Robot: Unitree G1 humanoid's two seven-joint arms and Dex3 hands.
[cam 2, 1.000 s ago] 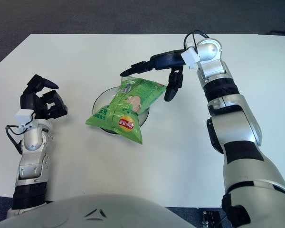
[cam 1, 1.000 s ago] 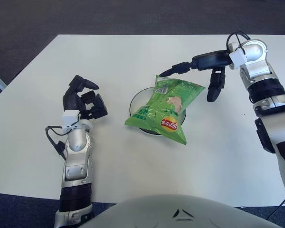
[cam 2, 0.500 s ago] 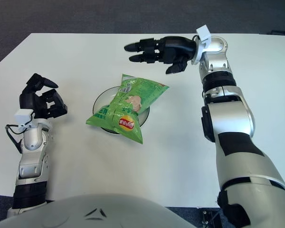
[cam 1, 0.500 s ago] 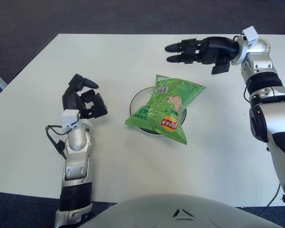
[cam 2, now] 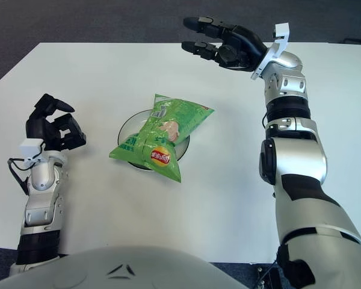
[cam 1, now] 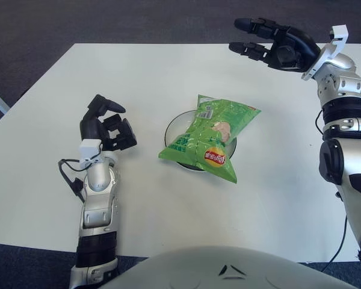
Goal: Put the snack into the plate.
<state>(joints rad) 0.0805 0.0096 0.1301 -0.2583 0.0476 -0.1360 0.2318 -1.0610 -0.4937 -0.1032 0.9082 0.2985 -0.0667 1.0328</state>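
1 green snack bag (cam 1: 213, 135) lying across plate (cam 1: 171, 128). Right hand (cam 1: 275, 46) raised above table (cam 1: 168, 66), fingers spread, empty. Left hand (cam 1: 106, 125) parked, fingers curled, empty.

Snack bag (cam 1: 213, 134): bright green, red-and-yellow logo at 6 o'clock. Plate (cam 1: 170, 129): dark rim. Table (cam 1: 150, 72): white. Left hand (cam 1: 105, 124), right hand (cam 1: 275, 43): black fingers, silver arms.

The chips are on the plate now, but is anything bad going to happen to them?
Maybe. The chip bag is bigger than the plate and its near corner hangs over the rim onto the table, so a nudge might tip or slide it off. The right hand is raised with its fingers spread above the far edge; if it swings low on its way back, it could brush the bag. The left hand rests curled, away from the plate.
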